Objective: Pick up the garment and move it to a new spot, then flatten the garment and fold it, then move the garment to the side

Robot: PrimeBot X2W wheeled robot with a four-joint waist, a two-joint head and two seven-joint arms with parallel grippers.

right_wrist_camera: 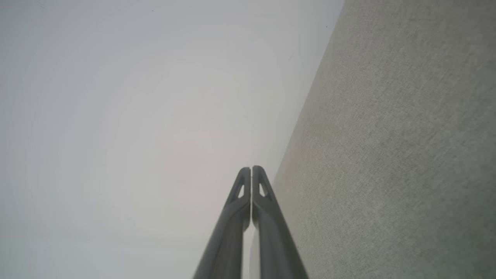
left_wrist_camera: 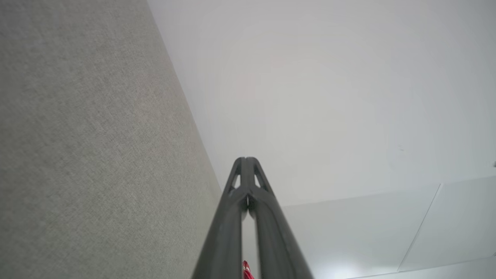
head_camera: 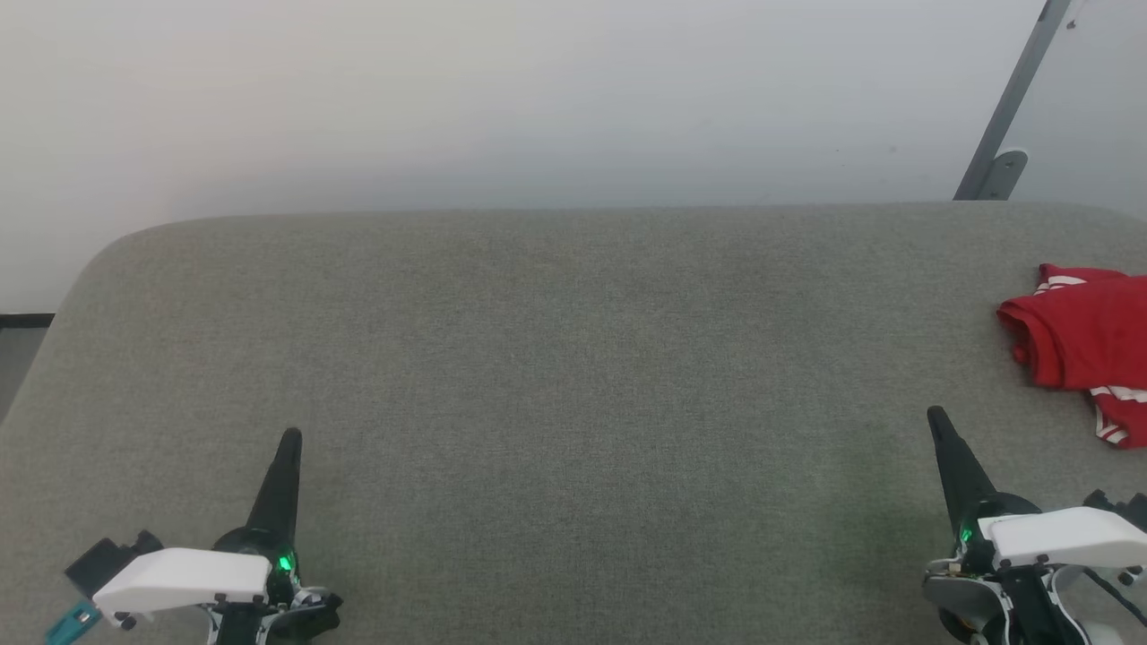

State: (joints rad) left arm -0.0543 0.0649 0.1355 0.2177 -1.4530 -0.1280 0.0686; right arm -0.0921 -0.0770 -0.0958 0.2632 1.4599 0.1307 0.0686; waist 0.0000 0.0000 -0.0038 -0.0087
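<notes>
Soft, even, bright light; head view sharp (wrist views hazier, wall [right_wrist_camera: 116, 116] washed out pale).

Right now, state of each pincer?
Left pincer: closed, holding nothing.
Right pincer: closed, holding nothing; the red shirt lies apart from it.

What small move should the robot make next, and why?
Probably open the right claw and reach toward the garment. It lies bunched near the right edge of the grey surface, untouched; the right claw is shut, empty, and nearer to it than the left claw.
</notes>
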